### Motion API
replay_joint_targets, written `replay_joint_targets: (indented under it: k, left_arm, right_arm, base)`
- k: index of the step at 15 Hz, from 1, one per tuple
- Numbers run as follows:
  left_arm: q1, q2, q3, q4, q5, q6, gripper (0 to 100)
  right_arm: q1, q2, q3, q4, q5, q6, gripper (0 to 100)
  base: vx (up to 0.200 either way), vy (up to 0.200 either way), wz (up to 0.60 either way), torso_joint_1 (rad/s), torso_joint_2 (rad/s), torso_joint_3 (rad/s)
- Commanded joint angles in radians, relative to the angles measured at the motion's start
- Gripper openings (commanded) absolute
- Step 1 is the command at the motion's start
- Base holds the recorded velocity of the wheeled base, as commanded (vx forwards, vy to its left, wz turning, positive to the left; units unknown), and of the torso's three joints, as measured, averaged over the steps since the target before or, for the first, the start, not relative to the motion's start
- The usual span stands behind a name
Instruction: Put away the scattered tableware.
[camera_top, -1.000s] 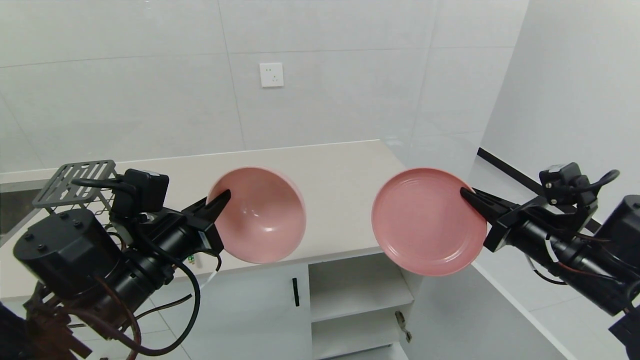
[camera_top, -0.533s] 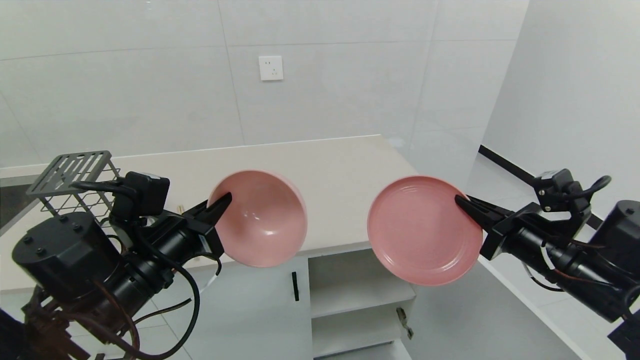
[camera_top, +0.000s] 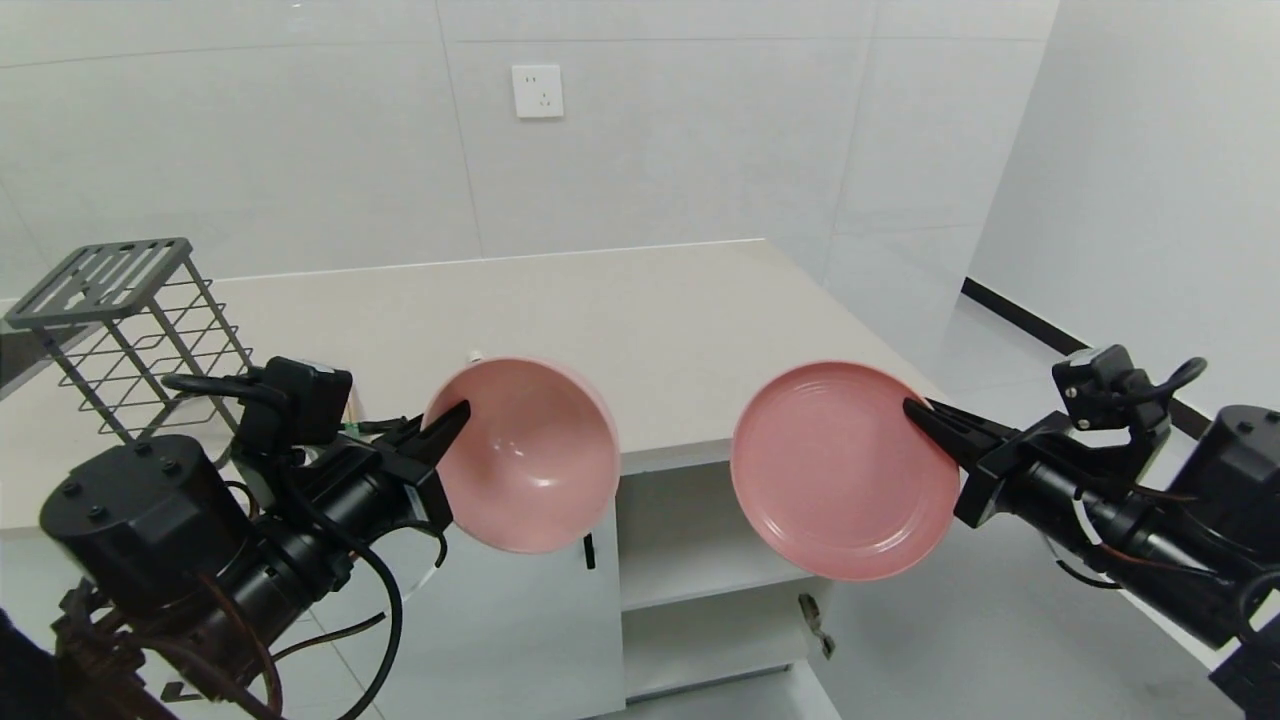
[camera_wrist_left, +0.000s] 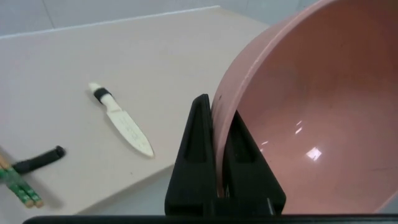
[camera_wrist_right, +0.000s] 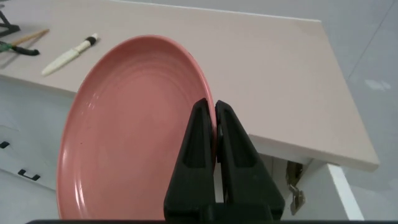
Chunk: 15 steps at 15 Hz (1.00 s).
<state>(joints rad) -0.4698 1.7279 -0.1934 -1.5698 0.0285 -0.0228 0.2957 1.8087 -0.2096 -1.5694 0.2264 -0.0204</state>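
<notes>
The left gripper (camera_top: 455, 410) clamps the bowl (camera_top: 535, 460) by its rim and the right gripper (camera_top: 912, 408) clamps the plate (camera_top: 835, 470) likewise, both in the air before the counter's (camera_top: 650, 320) front edge. With such thin rim pinches, either dish may pivot, slip and drop.

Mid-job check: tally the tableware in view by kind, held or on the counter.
pink bowl: 1, in left gripper
pink plate: 1, in right gripper
knife: 1, on counter
chopsticks: 2, on counter
black-handled item: 1, kind unclear
Total: 6
</notes>
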Motion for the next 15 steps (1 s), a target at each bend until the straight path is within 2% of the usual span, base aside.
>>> replay_joint_targets:
  k: [1,2,4,8,10,15]
  left_arm:
    - [-0.015,0.006,0.014,-0.001,-0.001,0.001,0]
    - [-0.016,0.006,0.019,-0.001,-0.001,0.012,0]
    - [-0.016,0.012,0.042,-0.001,0.001,0.064,0]
    - [-0.018,0.016,0.055,-0.001,-0.001,0.072,0]
    - [-0.020,0.032,0.061,-0.001,-0.001,0.096,0]
    - [-0.021,0.039,0.071,-0.001,-0.001,0.099,0]
  right_arm:
    - [0.000,0.006,0.004,-0.001,0.002,-0.001,0]
    - [0.002,0.006,0.009,-0.001,0.002,0.000,0]
    - [0.008,0.006,0.013,-0.001,0.001,-0.001,0]
    - [0.008,0.008,0.013,-0.001,0.002,-0.001,0]
    - [0.006,0.021,0.018,-0.001,0.001,-0.027,0]
    - [0.010,0.055,0.035,-0.001,0.001,-0.039,0]
  base:
    - [0.000,0.000,0.00,-0.276,0.54,0.261]
    - [0.000,0.000,0.00,-0.266,0.52,0.256]
    - [0.000,0.000,0.00,-0.259,0.51,0.232]
    - [0.000,0.000,0.00,-0.257,0.49,0.243]
    - [0.000,0.000,0.00,-0.254,0.49,0.244]
    - [0.000,0.000,0.00,-0.248,0.47,0.224]
